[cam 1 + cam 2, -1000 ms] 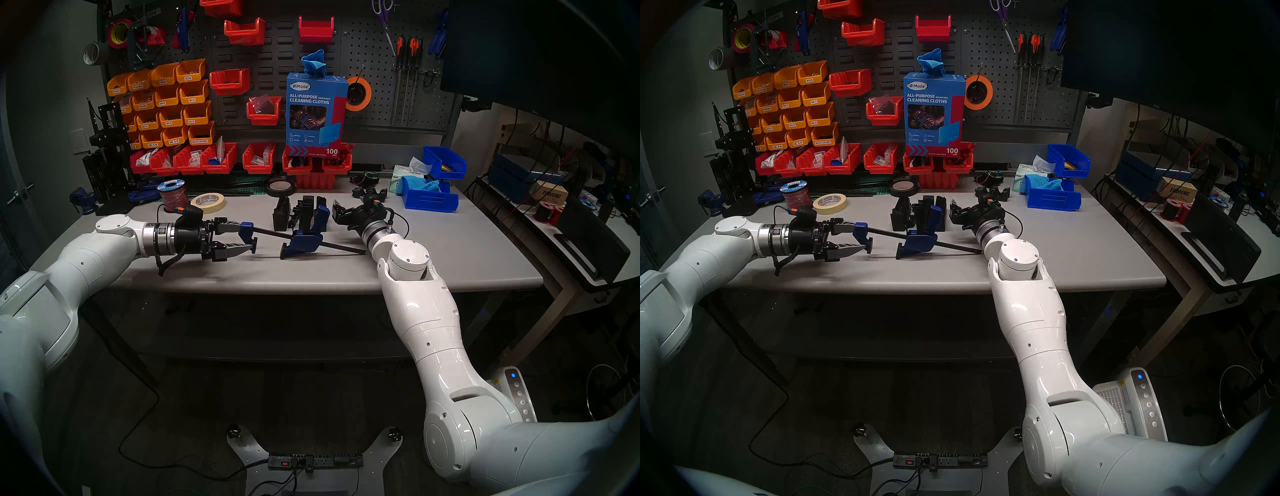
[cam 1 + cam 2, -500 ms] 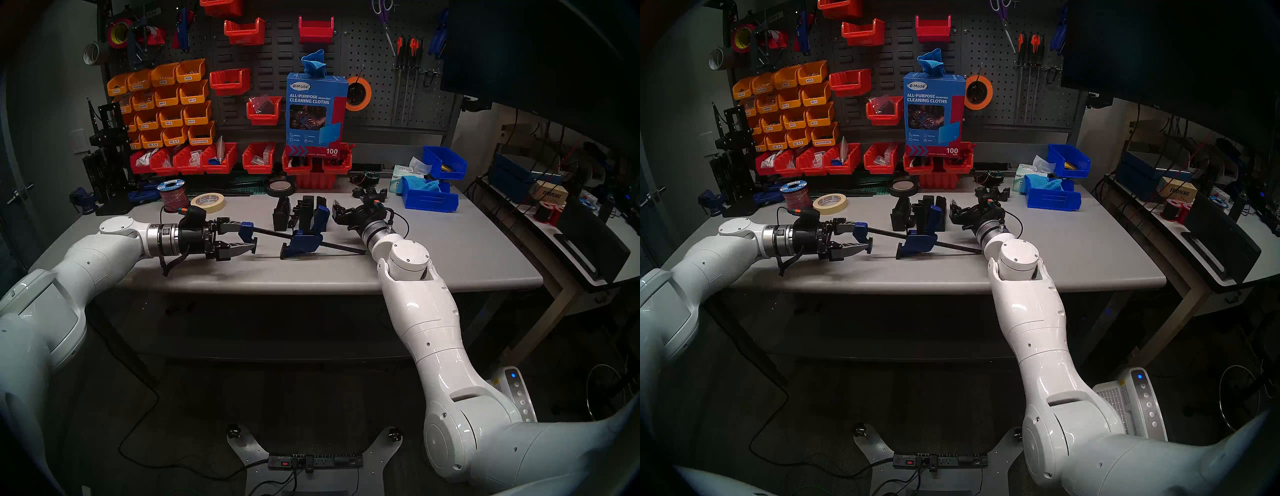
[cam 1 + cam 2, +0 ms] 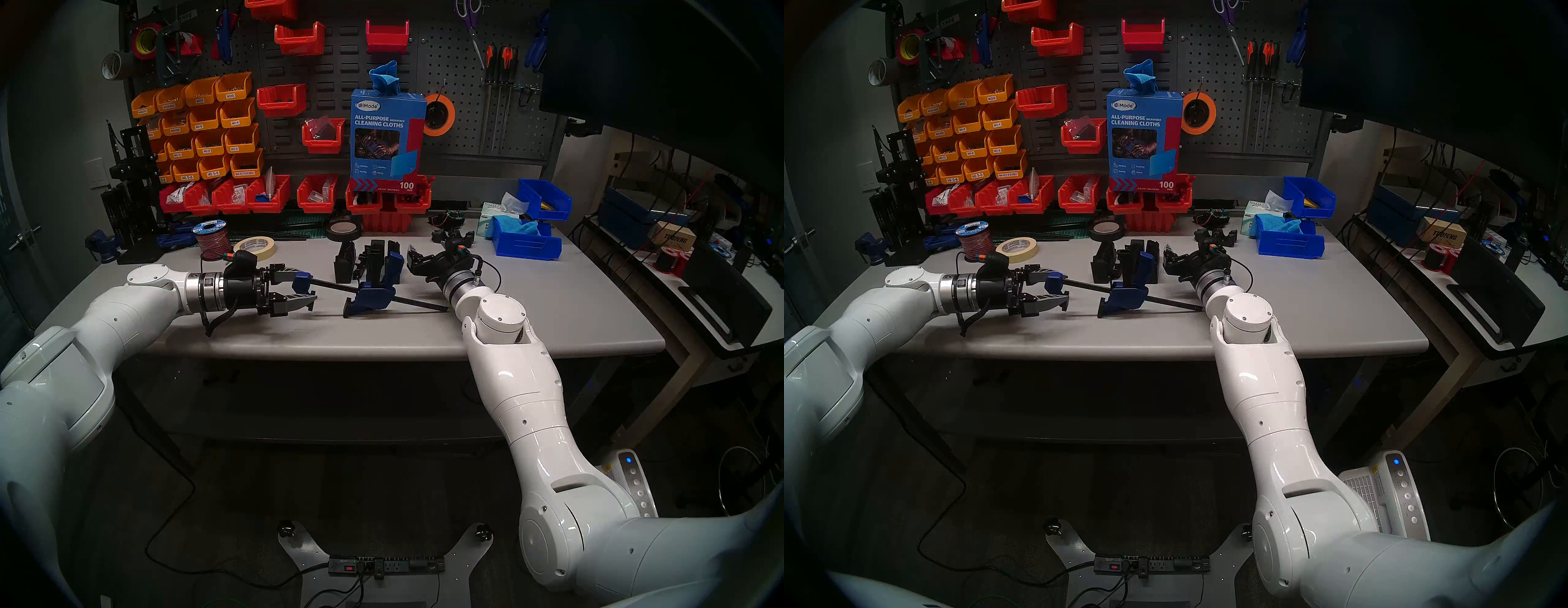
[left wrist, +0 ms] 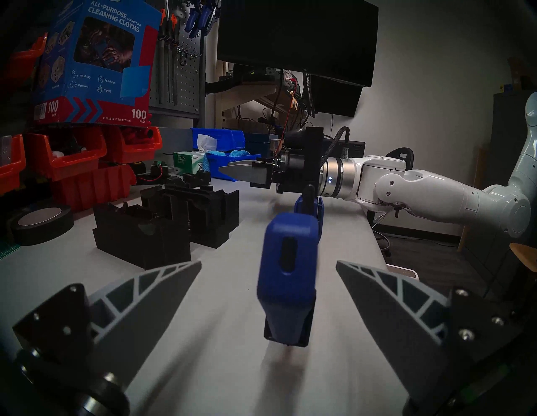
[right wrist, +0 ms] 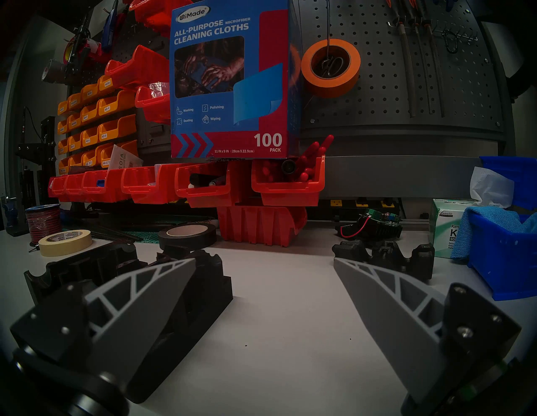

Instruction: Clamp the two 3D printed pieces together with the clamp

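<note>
Two pincers open, clamp not yet gripped

Both pincers stand wide and hold nothing. My left pincer [image 3: 303,288] comes in level from the left, its fingers [image 4: 162,279] straddling the clamp's blue end jaw [image 4: 286,267] without touching it; gap visible on both sides in the left wrist view. I judge that's a pre-grasp: taking the end jaw would let me steer the bar.

The clamp [image 3: 373,295] lies on the bench [image 3: 551,314], near the middle. Long axis runs left to right, slanting slightly toward the near edge on the right. End jaw at the left, thin black bar [image 3: 418,302] poking out to the right past the blue trigger body [image 3: 369,299], handle pointing to the far side, slightly right.

The two 3D printed pieces [image 3: 367,263] sit just beyond the clamp, side by side, upright, slots up; whether they touch each other I cannot tell. My right pincer [image 3: 418,259] hovers level, right of them, pointing to the far side, fingers [image 5: 145,296] spread with only bare bench between. Probably parked there to steady the pieces or take the trigger.

Pieces not yet between the clamp's jaws.
</note>
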Tool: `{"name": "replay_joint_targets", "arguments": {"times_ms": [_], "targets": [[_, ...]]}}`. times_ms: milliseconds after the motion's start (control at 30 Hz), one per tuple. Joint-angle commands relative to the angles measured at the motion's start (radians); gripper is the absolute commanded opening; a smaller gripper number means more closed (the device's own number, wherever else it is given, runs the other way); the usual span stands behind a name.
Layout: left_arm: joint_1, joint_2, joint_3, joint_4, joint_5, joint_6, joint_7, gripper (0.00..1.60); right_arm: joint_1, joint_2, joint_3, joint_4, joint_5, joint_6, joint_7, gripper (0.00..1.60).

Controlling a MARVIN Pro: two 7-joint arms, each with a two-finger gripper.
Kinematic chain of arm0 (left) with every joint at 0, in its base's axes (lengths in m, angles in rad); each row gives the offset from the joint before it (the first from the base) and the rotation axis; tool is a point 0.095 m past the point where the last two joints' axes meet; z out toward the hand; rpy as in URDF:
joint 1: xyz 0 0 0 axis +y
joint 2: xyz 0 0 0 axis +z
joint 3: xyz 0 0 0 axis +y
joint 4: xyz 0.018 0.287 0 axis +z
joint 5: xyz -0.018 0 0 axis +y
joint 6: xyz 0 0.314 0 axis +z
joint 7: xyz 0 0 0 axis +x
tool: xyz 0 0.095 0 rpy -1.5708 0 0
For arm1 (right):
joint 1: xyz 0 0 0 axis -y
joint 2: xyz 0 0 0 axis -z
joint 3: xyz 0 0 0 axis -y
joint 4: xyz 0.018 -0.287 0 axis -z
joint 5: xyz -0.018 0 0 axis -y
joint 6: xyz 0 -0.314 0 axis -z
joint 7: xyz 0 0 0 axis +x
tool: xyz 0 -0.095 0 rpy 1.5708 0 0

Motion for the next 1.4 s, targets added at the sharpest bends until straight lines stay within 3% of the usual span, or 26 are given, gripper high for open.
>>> {"name": "replay_joint_targets", "arguments": {"times_ms": [0,67,100,133,200,1367], "targets": [[-0.047,0.0,-0.011,-0.009,-0.022,0.002,0.001,1.47,0.033,0.0,0.002,-0.037,0.0,-0.007,0.001,1.6],[-0.046,0.001,-0.011,-0.01,-0.022,0.0,0.001,1.04,0.033,0.0,0.002,-0.037,0.0,-0.007,0.001,1.6],[-0.046,0.001,-0.01,-0.011,-0.022,-0.001,0.001,0.72,0.033,0.0,0.002,-0.038,0.0,-0.007,0.001,1.6],[-0.045,0.001,-0.01,-0.013,-0.022,-0.002,0.001,0.56,0.033,0.0,0.002,-0.038,0.0,-0.007,0.001,1.6],[-0.044,0.003,-0.008,-0.016,-0.021,-0.006,0.001,0.0,0.033,0.0,0.002,-0.038,0.0,-0.007,0.001,1.6],[-0.034,0.034,0.016,-0.074,-0.034,-0.029,0.001,0.0,0.033,0.0,0.002,-0.037,0.0,-0.007,0.001,1.6]]}}
